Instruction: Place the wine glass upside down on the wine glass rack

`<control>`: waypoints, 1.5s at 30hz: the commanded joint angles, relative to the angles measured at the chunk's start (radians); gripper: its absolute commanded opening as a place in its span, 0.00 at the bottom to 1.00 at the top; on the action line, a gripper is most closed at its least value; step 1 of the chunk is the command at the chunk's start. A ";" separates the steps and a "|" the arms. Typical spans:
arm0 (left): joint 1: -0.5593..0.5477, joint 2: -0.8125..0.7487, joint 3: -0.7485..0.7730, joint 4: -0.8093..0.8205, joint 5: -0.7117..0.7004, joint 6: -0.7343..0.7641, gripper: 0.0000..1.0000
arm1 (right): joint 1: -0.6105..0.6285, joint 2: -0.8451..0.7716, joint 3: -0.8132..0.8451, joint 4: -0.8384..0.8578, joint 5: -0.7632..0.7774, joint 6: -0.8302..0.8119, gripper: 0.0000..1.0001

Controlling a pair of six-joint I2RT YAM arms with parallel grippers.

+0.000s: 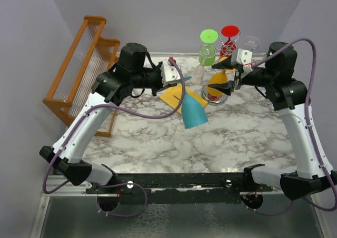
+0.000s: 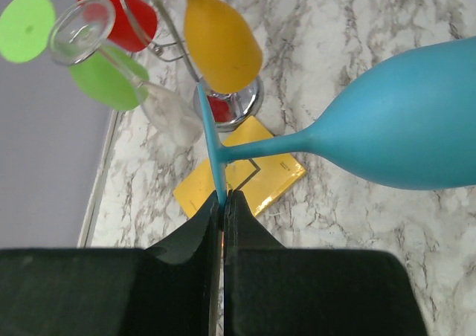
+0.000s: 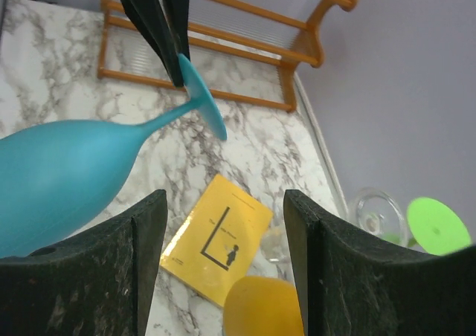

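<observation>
Far left, the wooden slatted rack [image 1: 79,64] sits well away from both sets of jaws. The left gripper [image 2: 222,201] pinches the foot of the teal wine glass [image 2: 401,128], with the bowl sticking out sideways past the tips. A yellow booklet [image 2: 245,176] lies under them. The wine glass rack [image 2: 251,98], with an orange glass [image 2: 222,42] hanging on it, stands just beyond. The right gripper [image 3: 223,202] has its jaws spread wide and holds nothing.
</observation>
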 commanded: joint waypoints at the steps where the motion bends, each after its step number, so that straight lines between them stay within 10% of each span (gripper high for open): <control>1: -0.060 0.001 0.040 -0.120 0.033 0.164 0.00 | 0.098 0.020 -0.037 0.027 -0.045 -0.037 0.63; 21: -0.097 0.029 0.021 -0.166 0.135 0.219 0.00 | 0.247 0.088 -0.164 0.087 -0.018 -0.099 0.35; 30: -0.097 0.024 0.003 -0.169 0.110 0.235 0.00 | 0.251 0.078 -0.170 0.069 0.011 -0.124 0.01; 45: -0.097 -0.067 -0.069 -0.114 -0.169 0.148 0.79 | 0.235 -0.076 -0.189 -0.131 0.434 -0.316 0.01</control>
